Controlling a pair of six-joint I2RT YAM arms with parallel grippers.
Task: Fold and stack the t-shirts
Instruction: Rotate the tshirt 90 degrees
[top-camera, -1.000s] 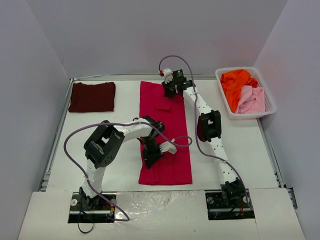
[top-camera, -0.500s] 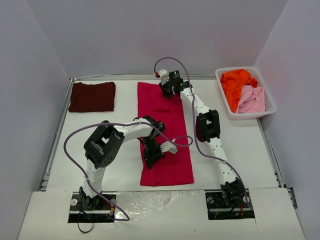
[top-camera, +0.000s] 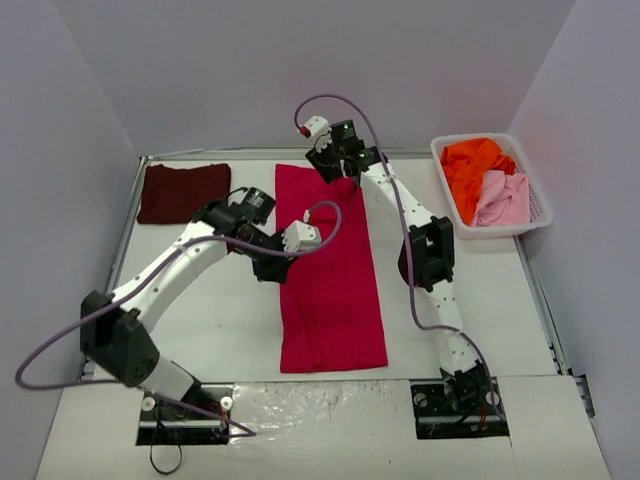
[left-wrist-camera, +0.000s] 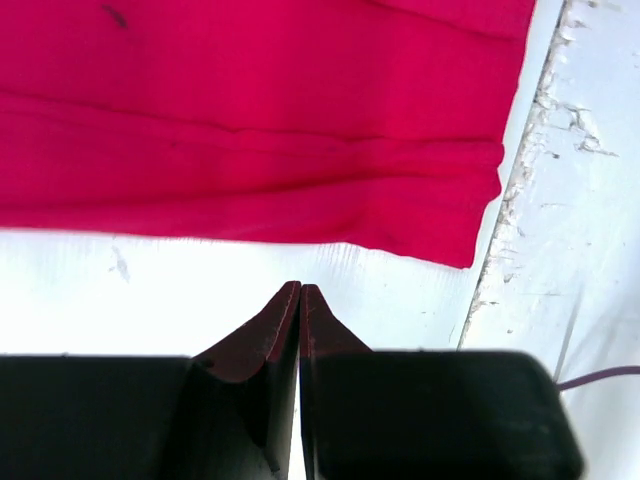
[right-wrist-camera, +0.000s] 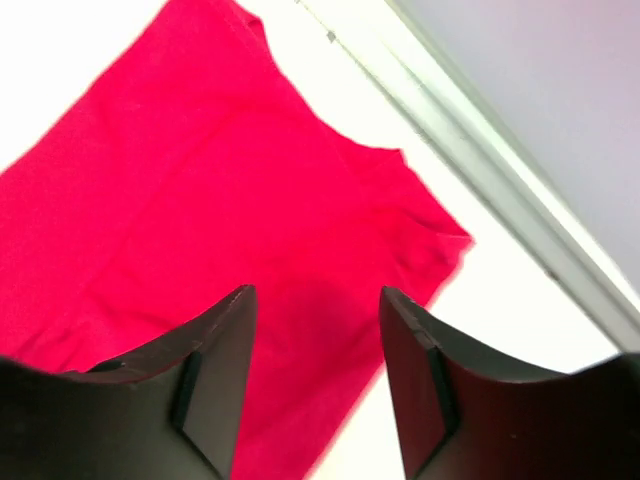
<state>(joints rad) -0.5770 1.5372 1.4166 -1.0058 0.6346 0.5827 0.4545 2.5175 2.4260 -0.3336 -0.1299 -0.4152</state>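
A crimson-red t-shirt (top-camera: 330, 270) lies flat as a long narrow strip down the middle of the table. The same red t-shirt shows in the left wrist view (left-wrist-camera: 250, 120) and the right wrist view (right-wrist-camera: 200, 200). A dark maroon t-shirt (top-camera: 184, 192) lies folded at the far left. My left gripper (top-camera: 268, 268) is shut and empty over bare table beside the red shirt's left edge; its tips (left-wrist-camera: 300, 288) are pressed together. My right gripper (top-camera: 340, 175) hovers open above the shirt's far end, jaws (right-wrist-camera: 315, 300) apart with nothing between them.
A white mesh basket (top-camera: 495, 232) at the far right holds an orange t-shirt (top-camera: 472, 165) and a pale pink t-shirt (top-camera: 503, 200). A raised metal rail (right-wrist-camera: 480, 180) runs along the table's far edge, with walls close on three sides.
My right gripper has opened, let go of the red shirt's far end and lifted. My left arm has swung from over the shirt's lower middle to its left edge, farther back.
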